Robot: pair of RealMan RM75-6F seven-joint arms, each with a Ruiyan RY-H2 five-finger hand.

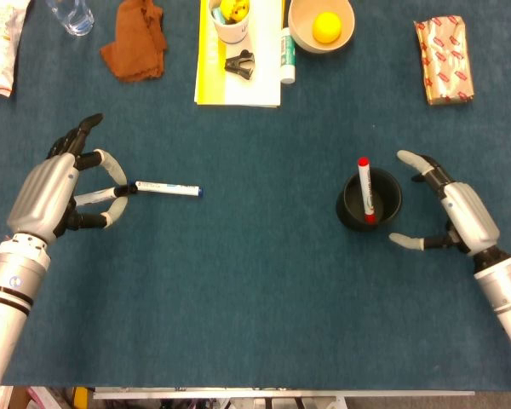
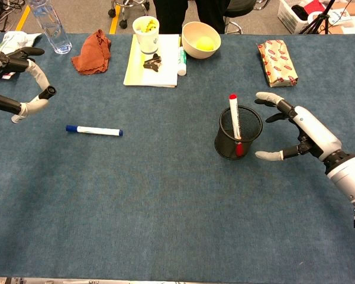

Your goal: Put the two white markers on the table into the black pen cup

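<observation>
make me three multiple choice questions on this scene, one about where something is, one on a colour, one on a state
1. Where does the blue-capped marker lie?
A. in the pen cup
B. flat on the table, on the left robot hand's side
C. on the yellow pad

2. What colour is the cap of the marker standing in the black pen cup?
A. red
B. green
C. black

3. What is the right robot hand doing?
A. holding a marker
B. pressing on the snack pack
C. open beside the pen cup, holding nothing

Answers: 1 B, the chest view shows it lying on the cloth, apart from the left robot hand. 2 A, its top cap is red. 3 C, its fingers are spread next to the cup, nothing in them.
</observation>
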